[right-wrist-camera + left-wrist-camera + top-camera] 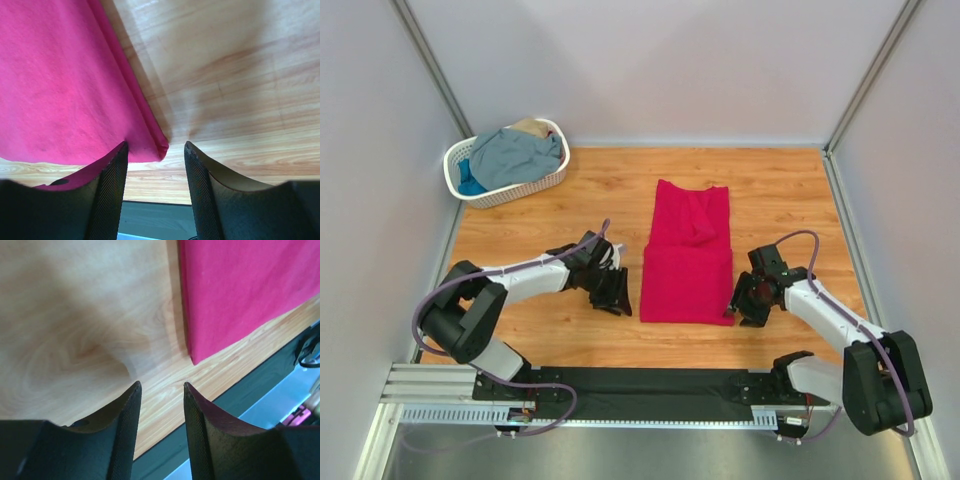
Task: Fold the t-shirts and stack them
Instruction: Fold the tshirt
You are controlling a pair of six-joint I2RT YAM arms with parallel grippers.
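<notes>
From above, the big pink shirt [687,270] lies folded in a long shape in the middle of the wooden table [800,200]. Its near half looks thicker, with one layer on top of another. A white basket [455,160] sits in the far left corner. In it are a grey-blue shirt [515,155], a bit of a blue shirt [470,184] and a bit of a tan shirt [530,126]. The left gripper [617,292] is low, just beside the pink shirt's near left corner. The right gripper [741,300] is right at the near right corner.

The left wrist camera shows the left gripper [161,386] with its two fingers spread apart and nothing between them. They are over bare table [75,315]. The pink shirt [240,290] is close by, its corner a little way off.

The right wrist camera shows the right gripper [156,145] with its fingers spread too, pinching nothing. The corner of the pink shirt [55,85] pokes into the gap, beside one finger. The rest is bare table [240,75].
</notes>
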